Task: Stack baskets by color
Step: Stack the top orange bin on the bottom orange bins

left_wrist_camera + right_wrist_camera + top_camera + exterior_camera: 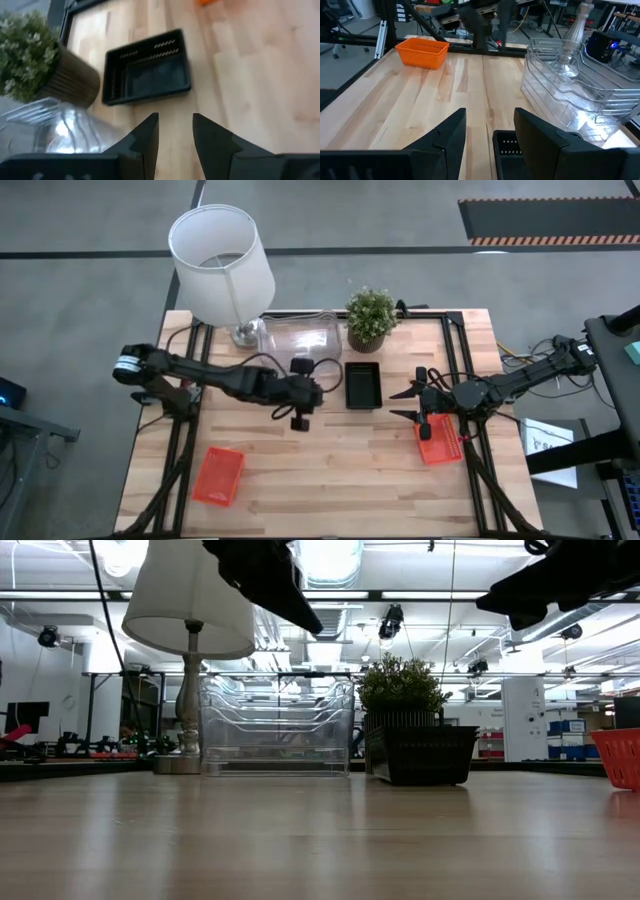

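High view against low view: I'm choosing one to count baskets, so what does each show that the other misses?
Only the high view shows the red-orange basket near the left corner, and both pincers, left and right, empty. Only the low view shows the room beyond the table and that the clear baskets are nested in a stack. Both share the black basket, the right-hand orange basket, the lamp and the plant.

Black basket [147, 75] beyond open end effector [175, 131]
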You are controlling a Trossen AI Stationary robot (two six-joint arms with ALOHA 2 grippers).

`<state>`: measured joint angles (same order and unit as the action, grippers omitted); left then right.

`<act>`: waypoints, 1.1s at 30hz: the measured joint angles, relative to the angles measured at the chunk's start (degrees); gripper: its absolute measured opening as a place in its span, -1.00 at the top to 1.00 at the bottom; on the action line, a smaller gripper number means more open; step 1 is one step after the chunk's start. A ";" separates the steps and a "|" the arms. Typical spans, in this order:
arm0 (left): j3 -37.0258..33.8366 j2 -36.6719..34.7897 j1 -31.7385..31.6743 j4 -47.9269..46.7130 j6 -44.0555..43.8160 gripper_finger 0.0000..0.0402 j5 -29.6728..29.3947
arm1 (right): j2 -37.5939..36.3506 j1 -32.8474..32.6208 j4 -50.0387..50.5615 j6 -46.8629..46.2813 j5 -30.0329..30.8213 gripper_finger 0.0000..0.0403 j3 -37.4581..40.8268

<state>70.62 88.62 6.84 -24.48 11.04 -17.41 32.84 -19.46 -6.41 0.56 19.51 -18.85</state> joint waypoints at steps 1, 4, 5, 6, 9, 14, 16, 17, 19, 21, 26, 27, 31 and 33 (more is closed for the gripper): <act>-1.28 -0.69 0.48 1.82 -0.07 0.49 0.00 | 0.00 0.00 -0.23 -0.02 0.01 0.21 0.00; -5.24 -2.87 1.45 7.88 -0.18 0.49 -0.01 | 0.00 0.00 -1.59 0.00 0.02 0.21 0.00; -6.58 -3.43 1.54 9.65 -0.22 0.49 -0.07 | 0.00 0.00 -2.32 0.00 0.04 0.21 0.00; -8.08 -4.13 1.54 11.91 -0.23 0.49 -0.11 | 0.00 0.00 -3.03 0.00 0.05 0.21 0.00; -12.53 -6.22 1.54 18.35 -0.26 0.49 -0.27 | 0.68 0.00 -5.54 -0.25 1.12 0.21 0.00; -18.57 -10.14 1.54 24.98 -2.84 0.49 -0.44 | 4.18 0.00 -7.78 -1.05 2.14 0.21 -0.58; -20.43 -11.39 1.54 26.30 -4.20 0.49 -0.61 | 5.91 0.00 -7.92 -2.01 2.73 0.21 -1.36; -21.19 -11.85 1.54 26.99 -4.58 0.49 -1.08 | 6.98 0.00 -7.86 -2.26 3.28 0.21 -1.89; -22.13 -12.49 1.54 27.33 -4.72 0.49 -2.11 | 8.94 0.02 -7.21 -3.39 4.22 0.21 -3.36; -22.35 -12.61 1.54 27.15 -4.68 0.49 -3.45 | 10.84 0.02 -5.86 -5.47 4.53 0.21 -5.20; -22.34 -12.61 1.52 27.01 -1.44 0.49 -4.22 | 14.27 0.02 9.57 -18.34 2.73 0.24 -13.27; -22.34 -12.61 1.52 27.03 -1.03 0.49 -4.22 | 15.05 0.00 13.63 -21.86 2.29 0.26 -14.95; -22.33 -12.61 1.52 27.02 -0.17 0.49 -4.22 | 18.90 0.00 29.01 -38.85 -3.78 0.33 -20.88; -22.33 -12.61 1.50 27.02 -0.15 0.49 -4.24 | 21.15 0.00 36.13 -49.89 -9.46 0.36 -23.04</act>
<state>48.29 76.01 8.34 2.54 10.89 -21.65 53.99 -19.46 29.73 -49.33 10.05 -41.89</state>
